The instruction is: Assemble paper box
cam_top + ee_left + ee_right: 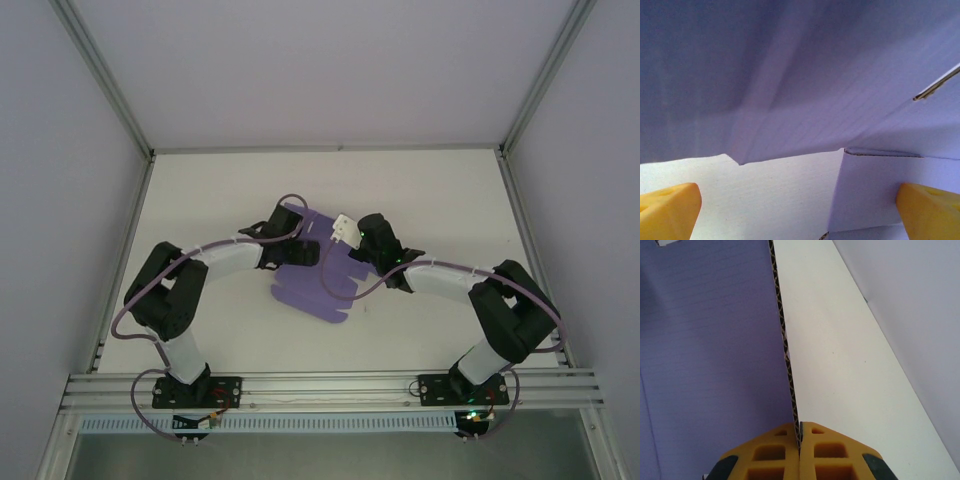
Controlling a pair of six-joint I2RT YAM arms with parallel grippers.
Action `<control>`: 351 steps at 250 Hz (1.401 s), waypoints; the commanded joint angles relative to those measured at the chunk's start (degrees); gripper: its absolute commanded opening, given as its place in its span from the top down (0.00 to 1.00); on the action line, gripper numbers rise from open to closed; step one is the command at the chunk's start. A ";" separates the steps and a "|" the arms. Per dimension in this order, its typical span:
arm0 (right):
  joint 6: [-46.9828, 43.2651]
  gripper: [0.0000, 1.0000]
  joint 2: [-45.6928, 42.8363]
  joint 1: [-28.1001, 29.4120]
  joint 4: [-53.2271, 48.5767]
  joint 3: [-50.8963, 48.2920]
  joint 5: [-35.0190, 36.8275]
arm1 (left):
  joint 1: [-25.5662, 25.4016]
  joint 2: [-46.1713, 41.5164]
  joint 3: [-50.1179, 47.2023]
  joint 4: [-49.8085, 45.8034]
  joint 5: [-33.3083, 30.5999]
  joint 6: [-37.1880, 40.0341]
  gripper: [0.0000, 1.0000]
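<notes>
The paper box (312, 284) is a lavender die-cut card sheet at the table's middle, partly raised at its far end. My left gripper (292, 238) sits at its far left part. In the left wrist view that gripper (799, 212) is open, its yellow fingers (670, 210) wide apart, with folded purple panels (815, 75) just ahead and one flap (865, 190) against the right finger. My right gripper (340, 240) is shut on the sheet's upright edge; the right wrist view shows the gripper (800, 432) pinching the corrugated edge (785, 340), with the purple face (710, 340) to its left.
The white table (430, 200) is enclosed by pale walls and aluminium posts (110, 90). A metal rail (330, 385) carries both arm bases at the near edge. Purple cables (330, 290) loop over the sheet.
</notes>
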 commanded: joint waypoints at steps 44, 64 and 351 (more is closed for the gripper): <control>-3.83 1.00 0.27 0.38 1.08 0.89 1.10 | 0.24 -9.92 -1.22 -0.76 1.20 0.20 0.00; -7.81 1.00 1.01 0.35 3.95 0.63 3.36 | 0.79 -12.29 -0.55 -3.21 -0.85 -0.33 0.00; -44.14 1.00 18.88 1.67 44.42 -3.02 5.44 | 22.59 -4.97 5.93 -2.01 1.01 -9.61 0.00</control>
